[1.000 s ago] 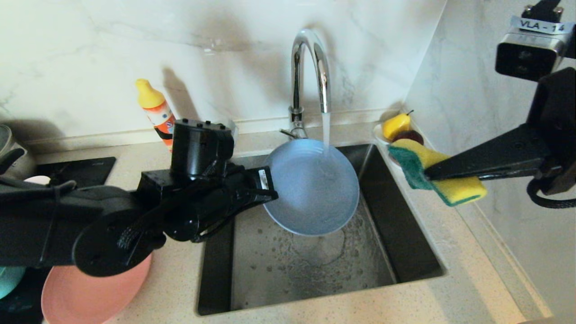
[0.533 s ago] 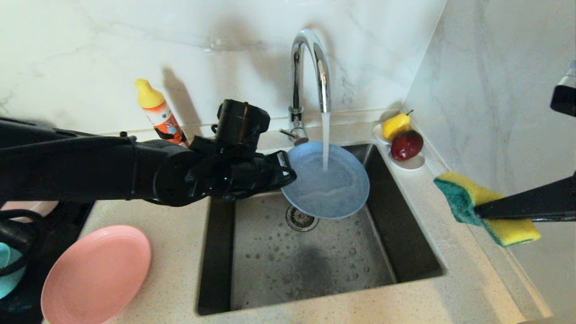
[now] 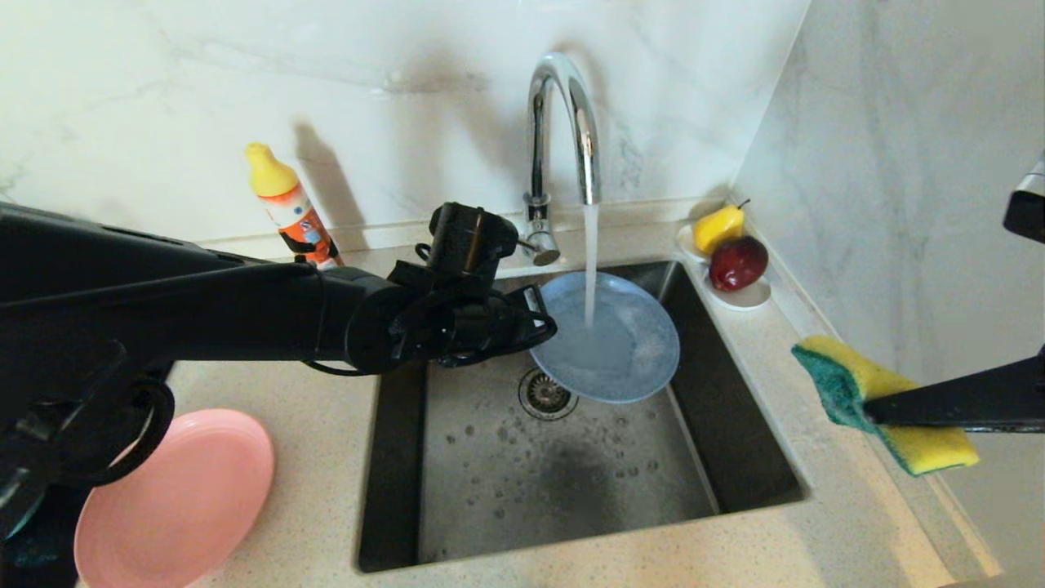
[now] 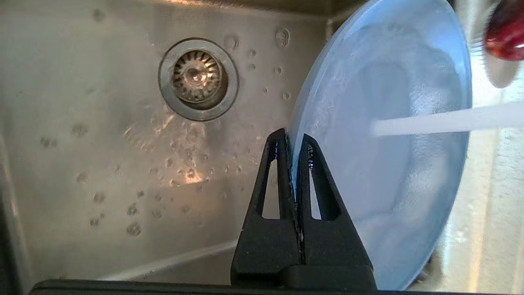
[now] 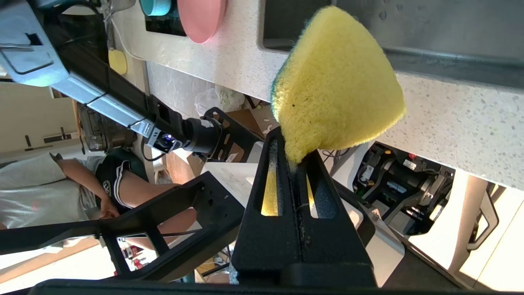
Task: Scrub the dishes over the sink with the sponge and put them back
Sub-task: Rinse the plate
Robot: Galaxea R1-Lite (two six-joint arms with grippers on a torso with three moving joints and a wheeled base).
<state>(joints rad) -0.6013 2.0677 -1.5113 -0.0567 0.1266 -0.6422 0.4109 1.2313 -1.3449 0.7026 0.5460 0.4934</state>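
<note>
A grey-blue plate [image 3: 608, 339] hangs tilted over the sink [image 3: 531, 490], under water running from the chrome faucet [image 3: 563, 122]. My left gripper [image 3: 543, 327] is shut on the plate's left rim. In the left wrist view the left gripper [image 4: 292, 139] pinches the edge of the plate [image 4: 389, 143], with the stream hitting its face. The right gripper [image 3: 873, 406] is shut on the bent yellow-and-green sponge [image 3: 882, 400], off to the right of the basin above the counter. In the right wrist view the sponge [image 5: 335, 82] bulges out past the right gripper [image 5: 292, 151]. A pink plate [image 3: 175, 498] lies on the counter at front left.
The drain strainer [image 3: 545, 394] shows just below the plate. A yellow-capped orange bottle [image 3: 290, 208] stands at the back wall. A small white dish [image 3: 747, 298] with a pear [image 3: 718, 227] and a red fruit [image 3: 737, 261] sits at the sink's back right corner. A teal bowl [image 5: 155, 6] lies past the pink plate.
My left arm has stretched out, carrying the grey-blue plate back and right, deeper under the stream. The right gripper has swung the sponge down and to the right, away from the basin.
</note>
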